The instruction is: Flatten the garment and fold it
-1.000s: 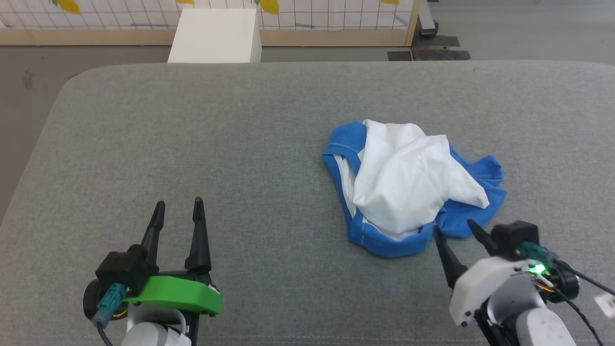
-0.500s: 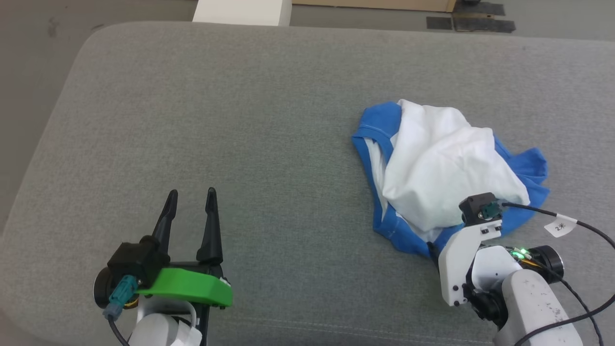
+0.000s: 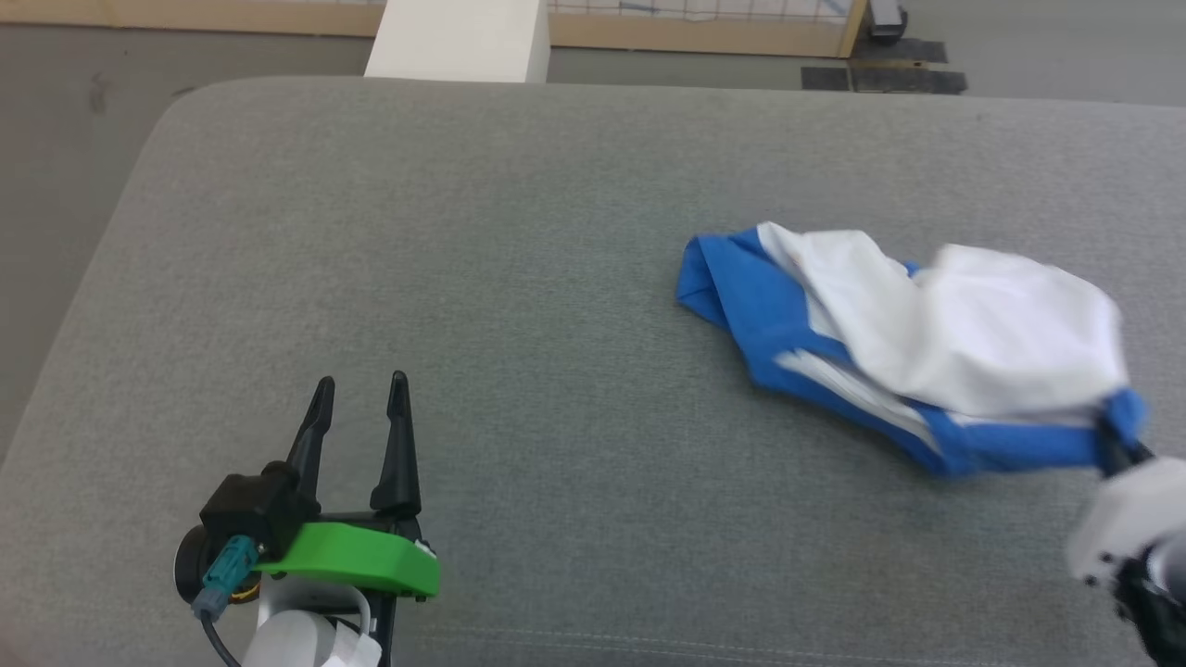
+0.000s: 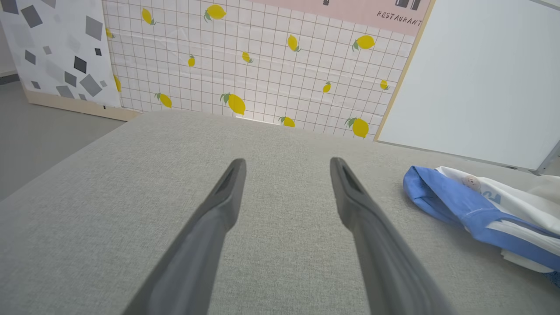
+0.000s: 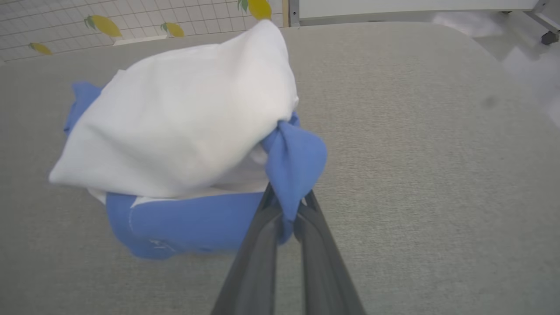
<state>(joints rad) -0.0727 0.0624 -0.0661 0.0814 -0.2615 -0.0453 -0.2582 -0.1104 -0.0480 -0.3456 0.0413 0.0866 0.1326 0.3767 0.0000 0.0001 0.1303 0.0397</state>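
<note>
from the head we look steeply down on the grey cushion [image 3: 556, 232], left gripper [image 3: 361, 380] at lower left, garment [image 3: 927, 352] at far right. from the left wrist we sit low, skimming the cushion toward the lemon-print wall [image 4: 262, 65], the garment at our right edge. from the right wrist we look along the right gripper [image 5: 288, 197], very near the garment. all views share cushion and garment.

open cushion [image 3: 519, 278] left, garment [image 3: 927, 352] heaped right
</note>
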